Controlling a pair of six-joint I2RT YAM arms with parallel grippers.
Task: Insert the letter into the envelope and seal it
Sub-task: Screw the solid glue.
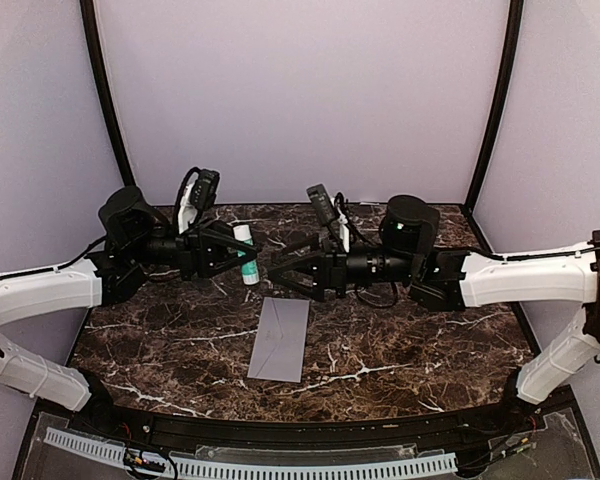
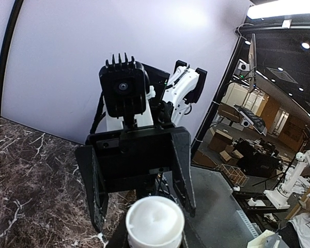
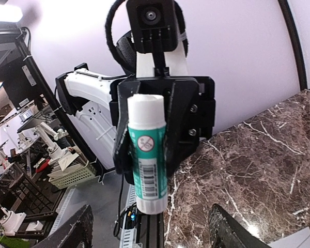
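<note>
The only markings are on the green label of the glue stick [image 3: 147, 155] gripped in the left claw [image 1: 246, 258]. Near the label's top is a small round white sign [image 3: 145, 143] with a bar struck across it; its picture is too small to tell. Below it a black-and-white barcode [image 3: 151, 178] runs lengthwise down the tube. The print is too blurred to read.

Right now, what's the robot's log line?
left claw: shut on glue stick | right claw: open | envelope: flat on table | letter: not seen
</note>
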